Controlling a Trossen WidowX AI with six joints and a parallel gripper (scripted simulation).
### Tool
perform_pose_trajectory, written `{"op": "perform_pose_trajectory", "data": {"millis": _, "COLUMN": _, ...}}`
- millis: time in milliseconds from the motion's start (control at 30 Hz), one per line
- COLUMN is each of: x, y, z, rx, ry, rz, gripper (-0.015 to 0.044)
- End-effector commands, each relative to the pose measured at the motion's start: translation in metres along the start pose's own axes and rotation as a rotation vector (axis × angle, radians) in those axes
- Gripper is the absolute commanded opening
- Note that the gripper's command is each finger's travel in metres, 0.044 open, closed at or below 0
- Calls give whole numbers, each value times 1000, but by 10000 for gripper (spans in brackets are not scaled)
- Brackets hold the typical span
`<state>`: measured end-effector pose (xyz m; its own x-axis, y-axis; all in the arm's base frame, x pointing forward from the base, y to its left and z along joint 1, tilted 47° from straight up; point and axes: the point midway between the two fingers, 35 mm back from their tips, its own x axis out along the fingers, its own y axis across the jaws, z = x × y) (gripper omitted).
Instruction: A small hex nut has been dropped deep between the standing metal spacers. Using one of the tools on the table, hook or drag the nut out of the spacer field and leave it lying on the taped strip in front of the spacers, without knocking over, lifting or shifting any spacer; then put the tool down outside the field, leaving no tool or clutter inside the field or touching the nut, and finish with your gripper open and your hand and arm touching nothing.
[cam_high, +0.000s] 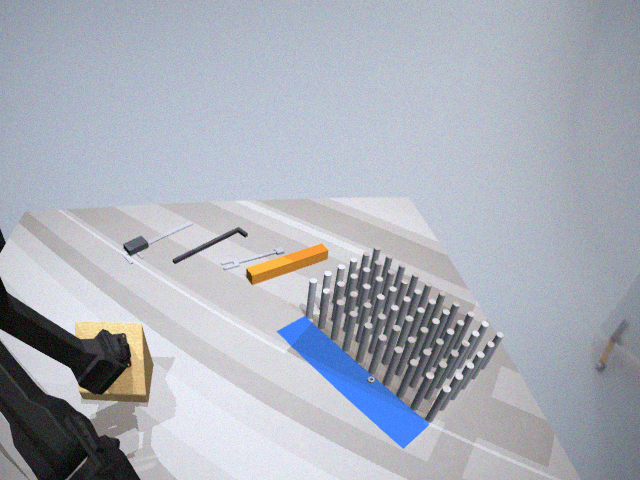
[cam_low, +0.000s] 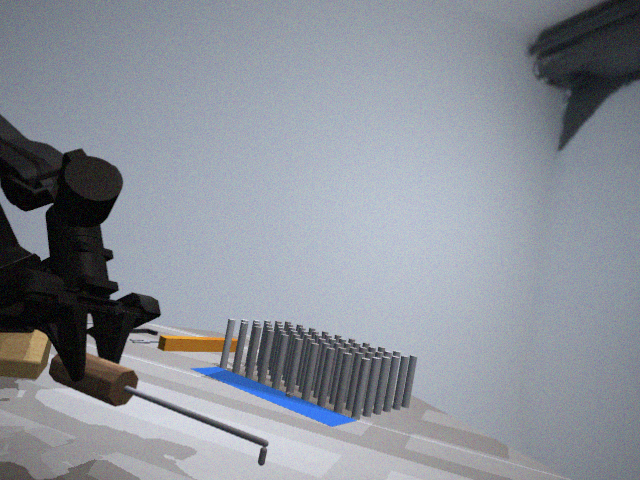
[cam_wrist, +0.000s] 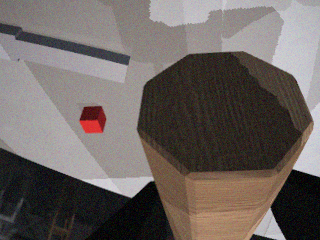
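My gripper (cam_low: 98, 369) is shut on the wooden handle of a hook tool (cam_low: 121, 392) (cam_wrist: 225, 115). Its thin grey rod points forward and ends in a short downward bend, to the near side of the strip in the exterior view and outside the spacers. I cannot tell how high the bend hangs above the table. The small hex nut (cam_high: 371, 379) (cam_low: 290, 394) lies on the blue taped strip (cam_high: 320, 351) (cam_low: 258, 389), close to its edge on the spacer side. The metal spacers (cam_high: 378, 351) (cam_low: 343, 382) stand upright in rows behind the strip. In the top view the arm hides my fingers.
An orange bar (cam_high: 286, 264) (cam_low: 196, 343) lies left of the spacers. Beyond it lie a forked tool (cam_high: 258, 256), a black L-shaped rod (cam_high: 206, 246) and a dark-handled thin tool (cam_high: 135, 245). A wooden block (cam_high: 139, 372) (cam_low: 23, 353) is near the arm. The wrist view shows a red cube (cam_wrist: 93, 120).
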<state>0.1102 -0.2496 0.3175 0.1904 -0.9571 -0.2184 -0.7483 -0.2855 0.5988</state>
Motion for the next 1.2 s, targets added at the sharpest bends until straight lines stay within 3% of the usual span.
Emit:
{"op": "perform_pose_trajectory", "data": {"millis": 0, "x": 3, "y": -2, "z": 2, "rx": -5, "ry": 2, "rz": -6, "gripper": 0}}
{"op": "perform_pose_trajectory", "data": {"millis": 1167, "x": 20, "y": -3, "z": 15, "rx": -6, "ry": 5, "rz": -3, "gripper": 0}}
